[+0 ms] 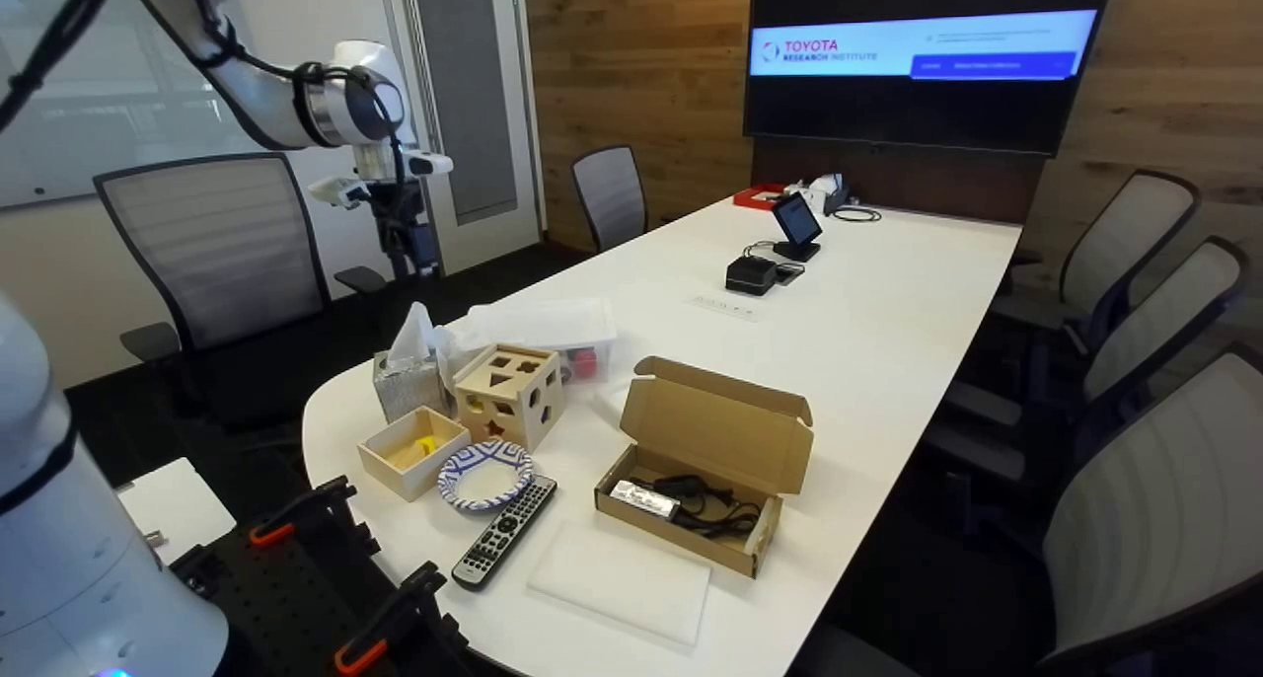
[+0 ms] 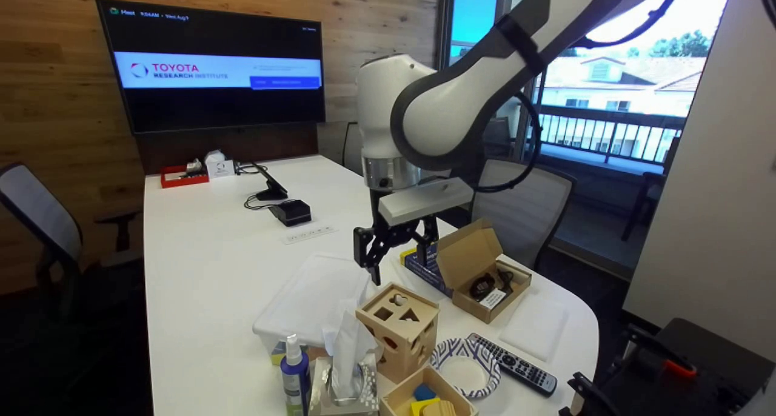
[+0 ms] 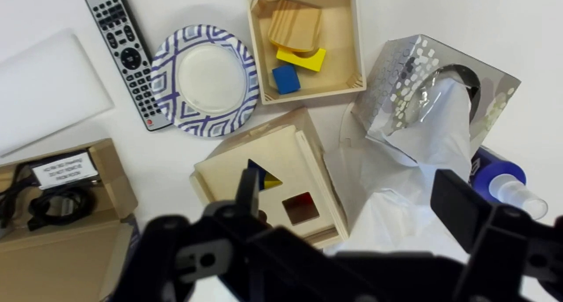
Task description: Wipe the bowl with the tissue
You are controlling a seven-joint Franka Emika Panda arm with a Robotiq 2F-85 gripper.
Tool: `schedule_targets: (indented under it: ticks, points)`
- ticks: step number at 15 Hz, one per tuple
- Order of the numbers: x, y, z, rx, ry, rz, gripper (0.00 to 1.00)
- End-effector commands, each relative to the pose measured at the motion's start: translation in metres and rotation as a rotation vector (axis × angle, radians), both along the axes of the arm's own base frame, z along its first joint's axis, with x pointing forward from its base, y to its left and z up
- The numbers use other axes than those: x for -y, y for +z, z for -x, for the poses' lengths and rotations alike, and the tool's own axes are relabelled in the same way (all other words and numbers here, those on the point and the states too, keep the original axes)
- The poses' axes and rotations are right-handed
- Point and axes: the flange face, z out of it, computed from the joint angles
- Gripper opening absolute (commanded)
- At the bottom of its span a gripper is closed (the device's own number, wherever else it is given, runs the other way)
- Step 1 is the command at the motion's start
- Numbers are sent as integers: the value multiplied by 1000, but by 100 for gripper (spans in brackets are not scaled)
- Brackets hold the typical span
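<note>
The black pincer [image 3: 349, 192], fingers apart, is hiding part of the pale wooden cube [image 3: 290, 170] in the wrist view. The round blue-and-white bowl [image 3: 205, 80] is sitting on the white counter [image 1: 868, 302], covering the edge of a grey remote [image 3: 130, 57]. White paper tissue [image 3: 443, 119] is poking from a silvery box [image 3: 411, 68].

White table [image 1: 868, 312] is carrying most things at its rounded end. Bowl [image 3: 211, 79] is sitting there, rim overlapping the remote [image 3: 125, 51]; wooden tray [image 3: 341, 51] and wooden cube [image 3: 281, 159] are standing beside it. Tissue box [image 3: 396, 88], spray bottle [image 2: 295, 379] and plastic bin [image 2: 309, 307] are clustering near the cube. White pad [image 1: 622, 583] and open cardboard box [image 1: 725, 418] are lying near the remote. Farther down I'm seeing black box [image 1: 752, 276], red tray [image 2: 185, 181].
</note>
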Motion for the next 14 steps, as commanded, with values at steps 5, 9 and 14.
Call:
schedule_targets:
  ticks: [5,9,14]
  points:
    - [-52,-73,-47,38,-12,-67,100]
    - [-68,-89,-47,-1,-11,-69,100]
    - [-74,-100,-40,-31,-39,-87,66]
